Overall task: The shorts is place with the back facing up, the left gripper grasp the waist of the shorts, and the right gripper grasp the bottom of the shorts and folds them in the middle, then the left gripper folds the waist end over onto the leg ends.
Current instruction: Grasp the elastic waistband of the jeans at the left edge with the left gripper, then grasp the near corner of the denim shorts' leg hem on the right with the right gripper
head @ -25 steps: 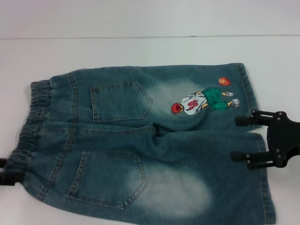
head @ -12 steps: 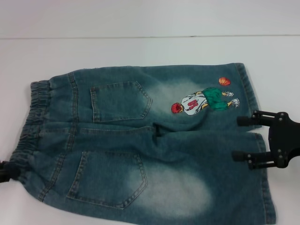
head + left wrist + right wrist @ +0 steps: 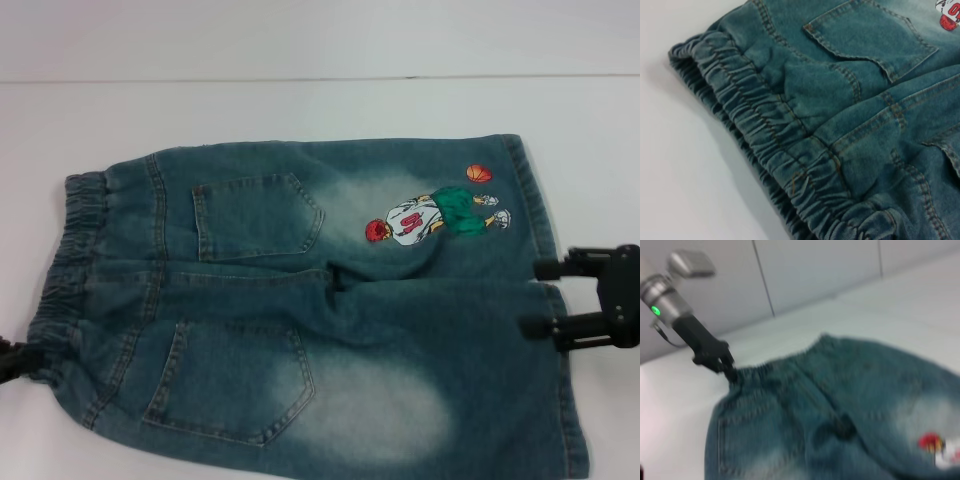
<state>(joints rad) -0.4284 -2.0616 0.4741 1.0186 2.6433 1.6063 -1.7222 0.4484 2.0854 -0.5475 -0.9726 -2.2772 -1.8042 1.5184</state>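
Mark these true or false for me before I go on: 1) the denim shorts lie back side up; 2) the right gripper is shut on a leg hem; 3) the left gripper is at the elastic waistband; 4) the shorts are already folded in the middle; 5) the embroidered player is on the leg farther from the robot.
1) True: the faded blue-green denim shorts show both patch back pockets.
2) False: the right gripper is open, at the gap between the leg hems.
3) True: the left gripper is at the near end of the ruffled elastic waistband.
4) False: they lie spread flat.
5) True: the embroidered basketball player is on the far leg.
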